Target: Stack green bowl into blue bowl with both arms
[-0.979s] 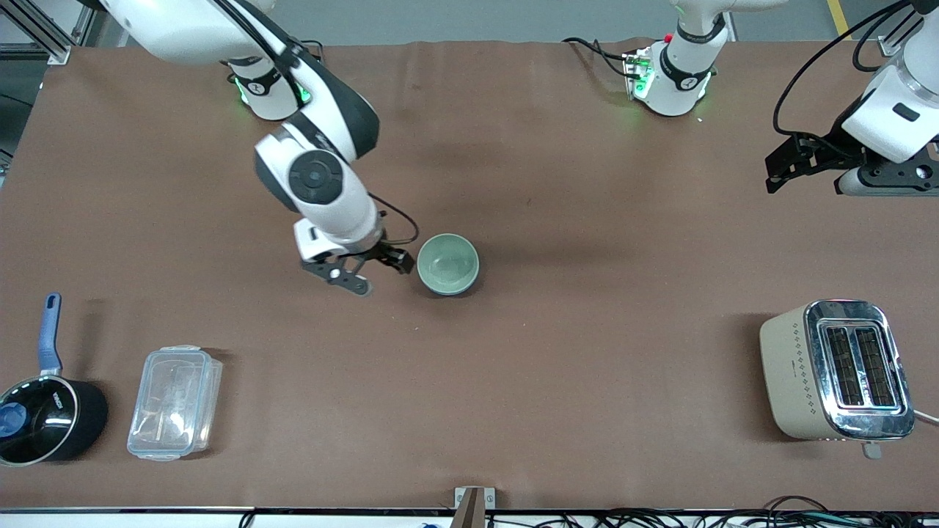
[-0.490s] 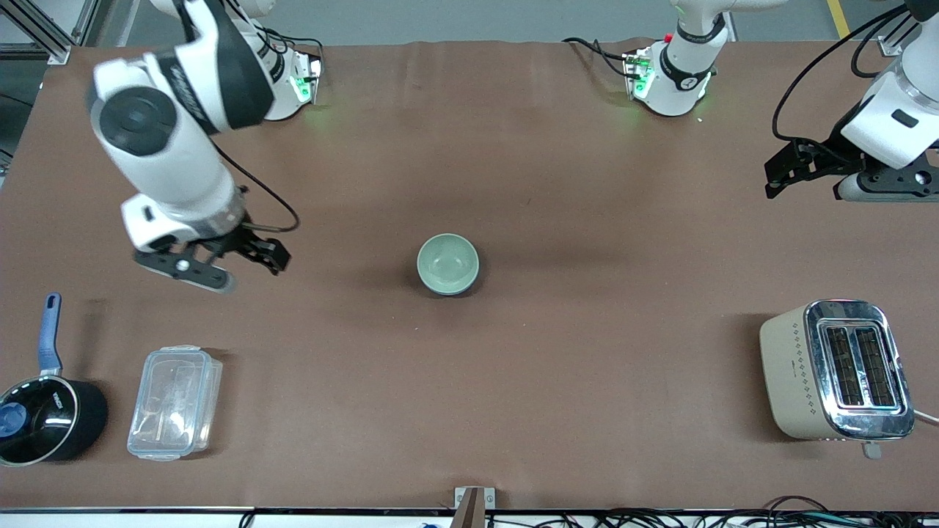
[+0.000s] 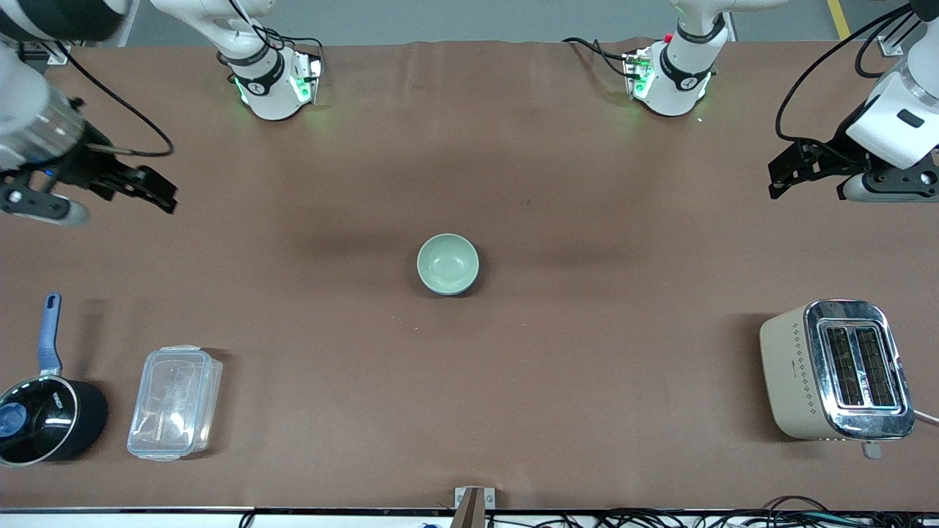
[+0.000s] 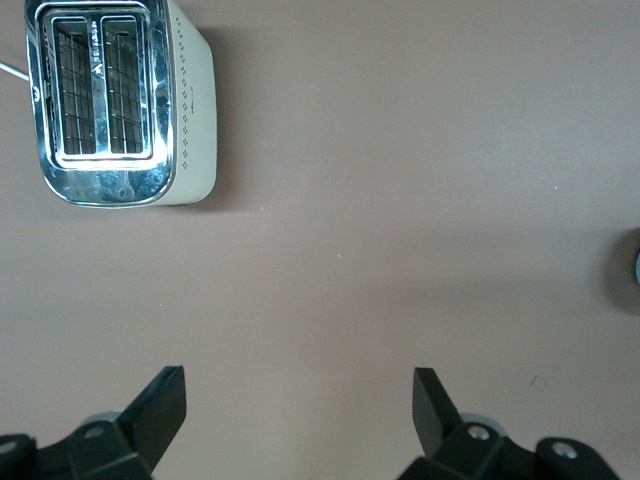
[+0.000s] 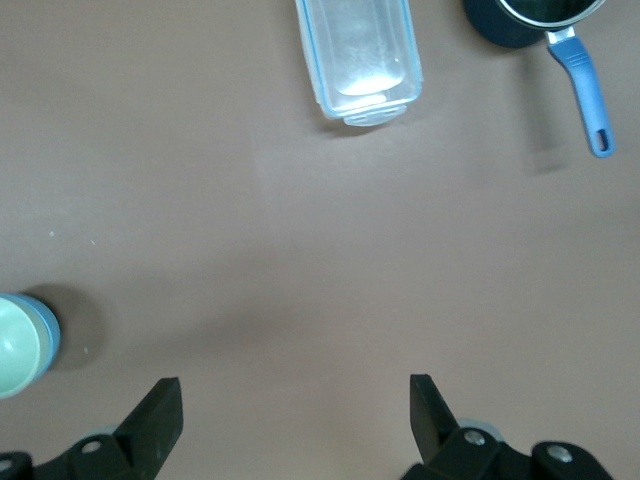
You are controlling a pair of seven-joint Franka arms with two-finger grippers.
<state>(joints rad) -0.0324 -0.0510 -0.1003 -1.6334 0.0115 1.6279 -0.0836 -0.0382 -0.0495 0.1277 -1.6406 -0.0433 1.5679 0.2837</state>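
The pale green bowl (image 3: 447, 262) sits nested inside the blue bowl (image 3: 470, 284) at the middle of the table; only a thin blue edge shows round it. In the right wrist view the green bowl (image 5: 16, 346) shows with the blue bowl's side (image 5: 51, 334) beside it. My right gripper (image 3: 150, 189) is open and empty, up over the right arm's end of the table, well away from the bowls. My left gripper (image 3: 785, 174) is open and empty over the left arm's end of the table, where it waits. Both wrist views show the jaws spread wide over bare mat, left (image 4: 300, 405) and right (image 5: 296, 410).
A cream and chrome toaster (image 3: 836, 370) stands near the front camera at the left arm's end. A clear plastic lidded box (image 3: 174, 402) and a black saucepan (image 3: 44, 418) with a blue handle lie near the front camera at the right arm's end.
My right gripper has moved away from beside the bowls toward the right arm's end of the table. The bowls have not moved. The left arm has barely shifted.
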